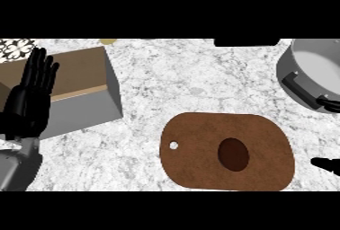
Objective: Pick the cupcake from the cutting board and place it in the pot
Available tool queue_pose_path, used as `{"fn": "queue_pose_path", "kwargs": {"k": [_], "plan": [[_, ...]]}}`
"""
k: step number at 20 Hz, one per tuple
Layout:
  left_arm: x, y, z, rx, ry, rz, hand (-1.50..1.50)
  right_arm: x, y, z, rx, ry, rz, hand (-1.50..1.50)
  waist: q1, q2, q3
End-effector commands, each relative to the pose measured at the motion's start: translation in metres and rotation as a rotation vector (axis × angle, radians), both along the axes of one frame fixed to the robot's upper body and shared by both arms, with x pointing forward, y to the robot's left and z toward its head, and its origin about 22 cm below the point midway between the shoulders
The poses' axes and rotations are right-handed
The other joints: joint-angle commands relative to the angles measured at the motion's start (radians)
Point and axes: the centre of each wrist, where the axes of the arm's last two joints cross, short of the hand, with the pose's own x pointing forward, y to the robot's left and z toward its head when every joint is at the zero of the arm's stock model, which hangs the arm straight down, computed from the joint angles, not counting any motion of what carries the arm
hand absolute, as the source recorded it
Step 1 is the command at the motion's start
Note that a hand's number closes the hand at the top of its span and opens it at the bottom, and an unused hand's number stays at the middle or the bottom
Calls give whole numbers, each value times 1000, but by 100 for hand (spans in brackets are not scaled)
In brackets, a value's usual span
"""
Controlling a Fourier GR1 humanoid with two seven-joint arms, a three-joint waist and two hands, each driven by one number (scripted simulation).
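Cupcake (233, 154) dark oval on brown board (199, 170).

Cutting board (229, 152) lies on counter (186, 76), lower centre-right. Cupcake (234, 154) sits on board, right of board's middle; small hole (174, 145) near board's left end. Pot (312, 72) stands at upper right, behind board and apart from it, cut by right edge. Box (79, 90) stands at left, well apart from board. Left hand (30, 96) in front of box at left edge. Right hand (327, 164) just right of board, at right edge.
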Motion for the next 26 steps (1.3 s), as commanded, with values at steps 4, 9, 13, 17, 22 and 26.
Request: {"fn": "queue_pose_path", "kwargs": {"k": [4,9,13,17,22,26], "plan": [[0,-10,-20,-51,56,-36,0,-11,10,27,-299,35,54,-150,-6,7,-11],[6,1,-17,-31,59,-16,0,-24,35,40,-492,116,94,-150,-10,6,-12],[-1,-4,-11,-46,71,-27,0,-23,72,45,-531,155,80,-150,6,6,-11],[5,-25,-14,-40,44,-47,0,-19,101,51,-567,209,57,-150,9,8,-11],[23,5,1,-42,62,-47,0,-25,116,25,-617,310,49,-150,3,10,-10],[7,-7,-15,-58,67,-58,0,-25,139,7,-631,332,66,-150,8,8,-10]]}}
